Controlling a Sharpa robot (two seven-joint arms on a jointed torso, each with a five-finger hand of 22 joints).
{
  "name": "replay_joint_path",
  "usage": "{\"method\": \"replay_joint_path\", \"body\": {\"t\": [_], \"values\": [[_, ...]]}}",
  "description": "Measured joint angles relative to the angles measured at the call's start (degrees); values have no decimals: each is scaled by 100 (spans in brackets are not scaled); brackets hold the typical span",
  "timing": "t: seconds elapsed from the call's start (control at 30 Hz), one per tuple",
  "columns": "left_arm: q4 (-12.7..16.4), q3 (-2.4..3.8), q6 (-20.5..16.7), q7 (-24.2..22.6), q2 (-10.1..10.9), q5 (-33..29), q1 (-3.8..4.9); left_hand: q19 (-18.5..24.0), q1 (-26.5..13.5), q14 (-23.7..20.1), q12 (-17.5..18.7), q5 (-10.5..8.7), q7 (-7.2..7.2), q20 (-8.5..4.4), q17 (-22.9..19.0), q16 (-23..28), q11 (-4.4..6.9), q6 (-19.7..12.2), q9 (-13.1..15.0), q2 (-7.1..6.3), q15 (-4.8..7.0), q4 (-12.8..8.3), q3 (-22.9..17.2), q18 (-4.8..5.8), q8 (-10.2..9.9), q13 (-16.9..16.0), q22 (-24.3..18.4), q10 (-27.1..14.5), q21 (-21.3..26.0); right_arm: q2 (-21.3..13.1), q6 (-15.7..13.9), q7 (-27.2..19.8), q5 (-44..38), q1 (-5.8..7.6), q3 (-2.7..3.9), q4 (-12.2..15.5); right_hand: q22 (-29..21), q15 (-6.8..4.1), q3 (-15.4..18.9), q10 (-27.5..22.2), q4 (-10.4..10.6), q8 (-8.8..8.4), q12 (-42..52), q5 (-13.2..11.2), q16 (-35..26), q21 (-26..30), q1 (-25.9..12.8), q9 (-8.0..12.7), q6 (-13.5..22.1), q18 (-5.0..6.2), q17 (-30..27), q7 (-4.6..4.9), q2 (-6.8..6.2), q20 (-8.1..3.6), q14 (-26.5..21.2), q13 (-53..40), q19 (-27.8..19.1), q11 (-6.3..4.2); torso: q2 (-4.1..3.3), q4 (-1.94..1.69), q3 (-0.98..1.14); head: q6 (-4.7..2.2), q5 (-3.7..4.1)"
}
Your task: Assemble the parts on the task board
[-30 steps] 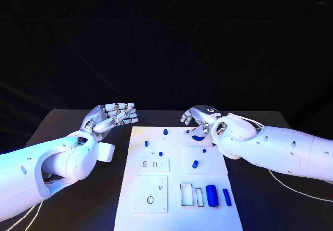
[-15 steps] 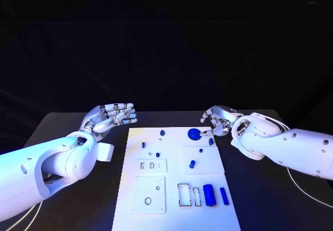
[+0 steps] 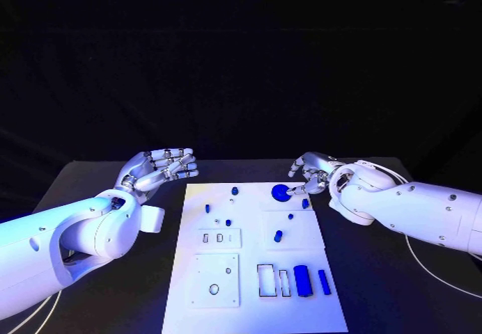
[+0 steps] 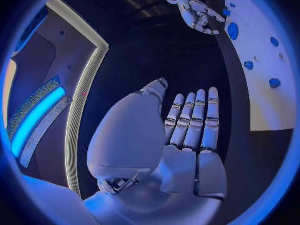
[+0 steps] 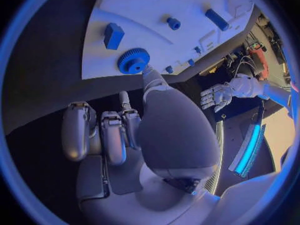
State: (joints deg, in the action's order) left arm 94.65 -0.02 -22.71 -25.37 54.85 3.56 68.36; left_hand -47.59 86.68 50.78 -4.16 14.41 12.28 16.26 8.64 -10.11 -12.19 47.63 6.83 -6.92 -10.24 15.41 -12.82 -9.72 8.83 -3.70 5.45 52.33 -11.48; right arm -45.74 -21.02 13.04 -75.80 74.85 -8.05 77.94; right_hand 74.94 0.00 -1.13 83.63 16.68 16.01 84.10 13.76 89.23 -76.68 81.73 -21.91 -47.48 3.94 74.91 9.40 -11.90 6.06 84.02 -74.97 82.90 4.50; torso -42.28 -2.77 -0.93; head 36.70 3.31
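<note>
The white task board (image 3: 251,306) lies mid-table. A blue gear (image 3: 280,193) lies flat near its far right corner. My right hand (image 3: 311,174) hovers just right of the gear, fingers curled in and holding nothing. In the right wrist view its thumb tip (image 5: 150,76) reaches the rim of the gear (image 5: 133,61); I cannot tell if they touch. My left hand (image 3: 161,167) hangs above the table off the board's far left corner. In the left wrist view its fingers (image 4: 190,120) are straight and empty.
Small blue pegs (image 3: 228,223) stand across the board's far half, and a short blue piece (image 3: 278,236) lies mid-board. Two blue bars (image 3: 301,275) lie by outlined slots (image 3: 267,280) near the front. A white cable (image 3: 422,264) runs on the table under my right arm.
My right hand, which covered the gear a second ago, has drawn off to the right, leaving the gear lying uncovered on the board. The left hand has stayed put.
</note>
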Motion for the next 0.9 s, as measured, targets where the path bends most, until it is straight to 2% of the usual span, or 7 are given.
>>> {"method": "replay_joint_path", "body": {"t": [0.3, 0.67, 0.77, 0.83, 0.9], "values": [[2, -1, 6, 4, -8, 0, 0, 0, 0, 0, 0, 0, 0, 0, 5, 0, 0, 0, 0, 0, 0, 0, 0, 0, 0, 0, 0, 0, 0, 263, 52, -11, 155, -121, -15, -294, -1, 0, -105, 0, -7, 45, 97, 77, 0, -30, 13, -6, 0, 0, -1, 1, 59, 21, 0, 1, 20, 0, -3, -7, 0, 25, -13], [9, -1, 9, 7, -1, 0, 0, 0, 0, 0, 0, 0, 0, 0, 4, 0, 0, 0, 1, 0, 0, 0, 0, 0, 0, 0, 1, 0, 0, 372, 105, -29, 242, -191, -17, -412, -2, 0, -193, 0, -17, 85, 122, 154, 22, -64, 53, -5, 0, 1, 4, 0, 99, 20, 0, 1, 20, 0, -2, 5, -1, 55, -31], [9, -1, 9, 8, -1, 0, 0, 0, 0, 0, 0, 1, 0, 0, 4, 0, 0, 0, 1, 0, 0, 0, 0, 0, 0, 0, 1, 0, 0, 394, 109, -39, 249, -201, -17, -425, -2, 0, -274, 0, -35, 128, 149, 189, 22, -64, 105, -5, -25, 1, 4, -25, 151, 0, 0, 2, 40, 0, -1, 6, 3, 59, -33], [10, 0, 10, 9, -1, 0, 0, 0, 0, 0, 0, 1, 0, 0, 4, 0, 0, 0, 1, 0, 0, 0, 0, 0, 0, 0, 1, 0, 0, 406, 109, -53, 251, -203, -17, -435, -2, 0, -345, 2, -39, 128, 194, 189, 22, -64, 135, -5, -75, 0, 4, -51, 182, 0, 0, 2, 40, -3, 0, 5, 3, 63, -29], [10, 0, 10, 10, -1, 0, 0, 19, 0, 0, 0, 1, 0, 19, 4, 23, 0, 0, 1, 0, 0, 0, 0, 0, 0, 0, -3, 0, 0, 415, 108, -65, 252, -205, -17, -443, -2, 0, -516, 31, -32, 172, 208, 23, 22, -73, 195, 4, -228, 1, 4, -74, 241, 0, 0, 2, 40, -31, 3, 3, 3, 74, -25]]}}
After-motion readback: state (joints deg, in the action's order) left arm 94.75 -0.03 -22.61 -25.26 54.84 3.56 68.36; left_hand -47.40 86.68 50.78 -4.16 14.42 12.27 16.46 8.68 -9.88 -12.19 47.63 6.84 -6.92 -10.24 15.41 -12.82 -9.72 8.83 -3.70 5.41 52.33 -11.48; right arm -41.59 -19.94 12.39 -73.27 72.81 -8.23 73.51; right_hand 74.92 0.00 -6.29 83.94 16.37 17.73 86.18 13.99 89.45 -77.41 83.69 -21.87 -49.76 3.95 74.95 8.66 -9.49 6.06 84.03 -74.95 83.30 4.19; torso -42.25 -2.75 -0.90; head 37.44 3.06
